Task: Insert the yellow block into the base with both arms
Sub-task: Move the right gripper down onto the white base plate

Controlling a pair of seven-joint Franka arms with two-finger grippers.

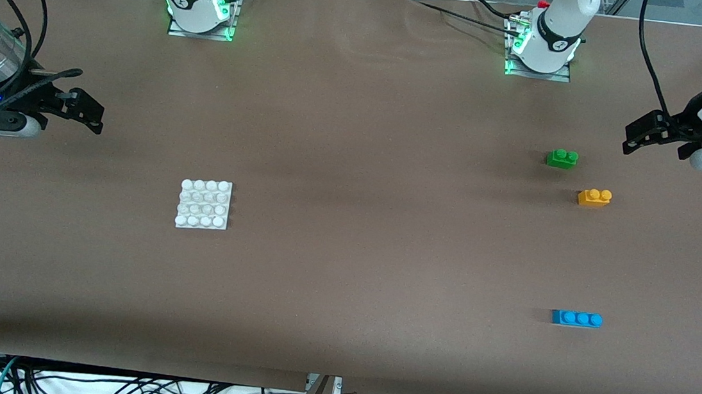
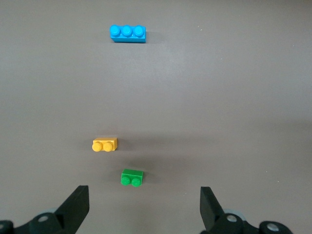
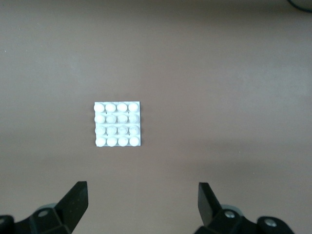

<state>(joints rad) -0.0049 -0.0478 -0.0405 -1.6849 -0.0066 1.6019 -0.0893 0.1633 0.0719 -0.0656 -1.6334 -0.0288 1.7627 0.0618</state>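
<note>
The yellow block (image 1: 594, 197) (image 2: 105, 145) lies studs-up on the brown table toward the left arm's end. The white studded base (image 1: 203, 204) (image 3: 118, 124) lies flat toward the right arm's end, far from the block. My left gripper (image 1: 644, 132) (image 2: 145, 207) hangs open and empty over the table's left-arm end, apart from the yellow block. My right gripper (image 1: 86, 108) (image 3: 142, 204) hangs open and empty over the table's right-arm end, apart from the base.
A green two-stud brick (image 1: 562, 158) (image 2: 132, 178) sits just farther from the front camera than the yellow block. A blue three-stud brick (image 1: 577, 318) (image 2: 127, 33) lies nearer to that camera. Cables hang below the table's front edge (image 1: 332, 391).
</note>
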